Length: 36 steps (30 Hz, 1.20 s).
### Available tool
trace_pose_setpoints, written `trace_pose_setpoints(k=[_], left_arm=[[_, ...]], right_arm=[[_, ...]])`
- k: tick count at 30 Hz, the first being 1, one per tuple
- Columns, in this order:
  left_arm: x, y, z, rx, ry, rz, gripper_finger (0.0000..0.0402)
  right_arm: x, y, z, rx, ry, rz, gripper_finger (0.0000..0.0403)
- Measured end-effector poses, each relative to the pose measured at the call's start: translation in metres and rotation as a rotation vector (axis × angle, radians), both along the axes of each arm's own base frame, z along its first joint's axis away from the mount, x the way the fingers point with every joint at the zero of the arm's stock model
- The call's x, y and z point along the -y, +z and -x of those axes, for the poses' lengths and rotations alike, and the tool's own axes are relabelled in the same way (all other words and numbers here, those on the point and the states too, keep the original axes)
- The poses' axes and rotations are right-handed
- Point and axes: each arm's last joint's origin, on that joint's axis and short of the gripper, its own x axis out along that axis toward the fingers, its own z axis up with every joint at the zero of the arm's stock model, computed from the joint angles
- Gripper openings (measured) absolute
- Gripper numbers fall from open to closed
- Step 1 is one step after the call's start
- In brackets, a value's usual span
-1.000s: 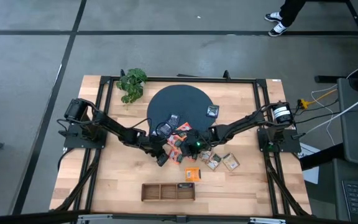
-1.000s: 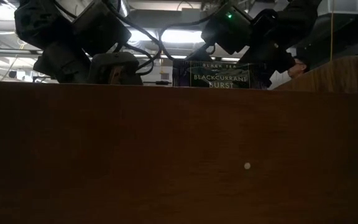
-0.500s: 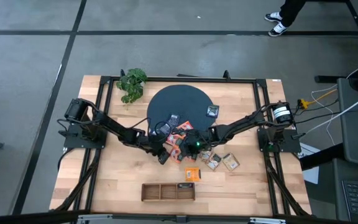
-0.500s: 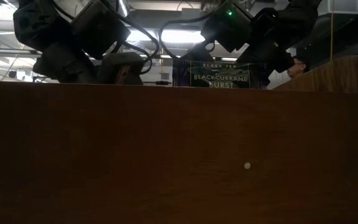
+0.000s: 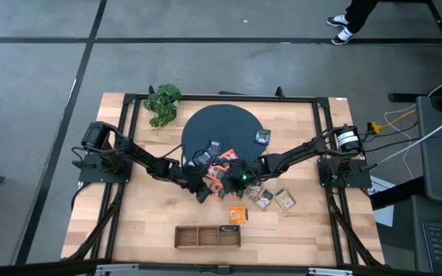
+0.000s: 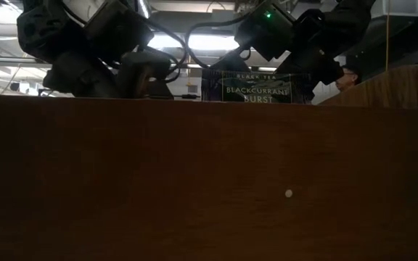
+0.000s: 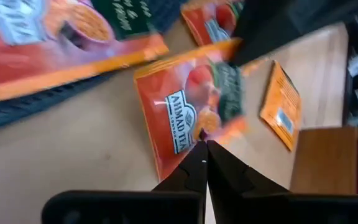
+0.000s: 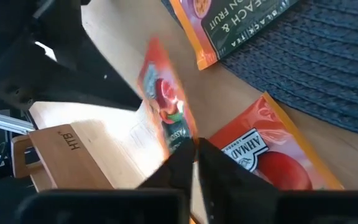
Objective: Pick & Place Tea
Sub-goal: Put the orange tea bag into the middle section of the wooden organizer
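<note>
Both grippers meet near the table's middle, just in front of the dark round mat [image 5: 221, 130]. My right gripper [image 8: 194, 148] is closing on one red-orange tea sachet [image 7: 188, 106], seen almost edge-on in the right wrist view [image 8: 163, 102]. More tea sachets lie around them: one red-orange [image 8: 272, 155] on the wood, one [image 7: 42, 43] partly on the mat, one orange [image 5: 238, 215] and beige ones [image 5: 285, 200] nearer the front. A dark sachet [image 5: 262, 137] lies on the mat. My left gripper is shut and empty just beside the sachet, coming slanting down from the table's left. The sachet stands up from my right gripper's fingers, off the wood. My right gripper pinches the sachet's lower edge [image 8: 180, 138] between its two fingers, slanting down from the table's right side. The sachet stands on edge, stretching away from the fingers toward the left arm.
A long wooden tray [image 5: 207, 235] with compartments sits near the front edge and fills the low view [image 6: 209, 181]. A leafy plant [image 5: 163, 103] stands at the far left. A dark sachet [image 6: 256, 88] shows upright between the arms in the low view.
My left gripper has tipped at the wrist; in the low view its head has swung a little toward my right gripper. Neither arm has travelled across the table.
</note>
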Motion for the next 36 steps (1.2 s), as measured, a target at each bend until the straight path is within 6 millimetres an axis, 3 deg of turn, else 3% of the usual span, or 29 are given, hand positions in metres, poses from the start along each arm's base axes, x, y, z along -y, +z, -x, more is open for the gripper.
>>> trace_pose_setpoints(k=[5,11,16,22,28,33,36], left_arm=[[0.001,0.007,0.003,0.007,-0.140,0.055,0.0003],[-0.008,0.037,0.004,0.121,-0.254,0.130,0.0004],[-0.021,0.068,0.011,0.225,-0.288,0.065,0.0004],[-0.044,0.090,0.032,0.184,-0.261,-0.018,0.0004],[-0.061,0.106,0.054,0.166,-0.253,-0.097,0.0004],[-0.069,0.114,0.057,0.203,-0.223,-0.119,0.0008],[-0.073,0.114,0.057,0.205,-0.210,-0.125,0.0026]], right_arm=[[0.000,0.000,0.000,0.003,0.010,0.010,0.0010],[0.002,0.001,-0.001,0.029,0.084,0.015,0.0006],[0.001,0.008,-0.007,0.084,0.157,0.044,0.0004],[-0.001,0.033,-0.024,0.111,0.257,0.140,0.0003],[-0.003,0.077,-0.044,0.131,0.375,0.253,0.0002],[0.005,0.112,-0.056,0.159,0.386,0.351,0.0002],[0.012,0.121,-0.058,0.144,0.378,0.381,0.0002]])
